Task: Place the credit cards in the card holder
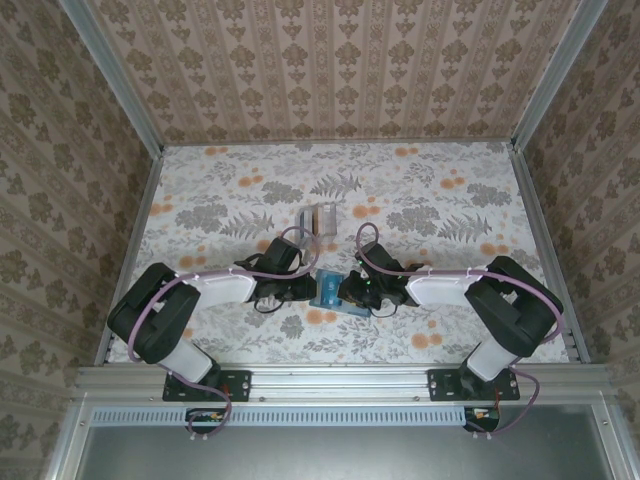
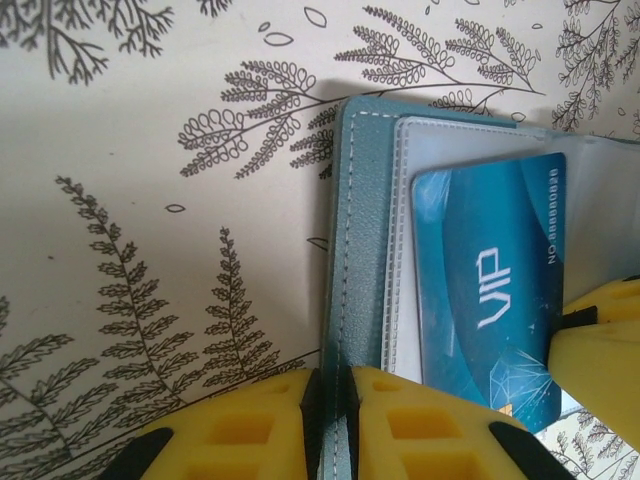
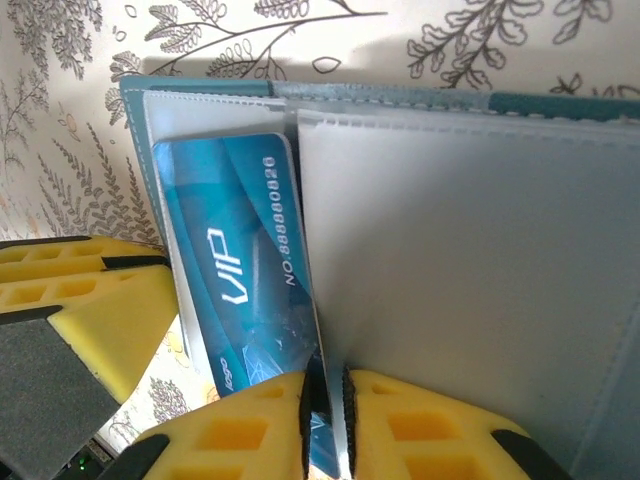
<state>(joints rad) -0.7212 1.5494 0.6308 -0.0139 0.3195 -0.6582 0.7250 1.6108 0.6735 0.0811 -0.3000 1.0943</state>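
Centre of the top view: both arms meet over the open teal wallet (image 1: 328,290) on the table (image 1: 220,190). The left gripper (image 2: 328,400) has its jaws narrow, pinching the wallet's cover edge. The right gripper (image 3: 328,400) has its jaws narrow too, at the edge of the blue card (image 3: 235,280) in its clear sleeve. Another object stands just above them, apart.

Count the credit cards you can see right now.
1. A blue card sits partly in a clear sleeve of the open teal wallet, which lies between the two arms. More cards may be hidden in the wallet's other sleeves.
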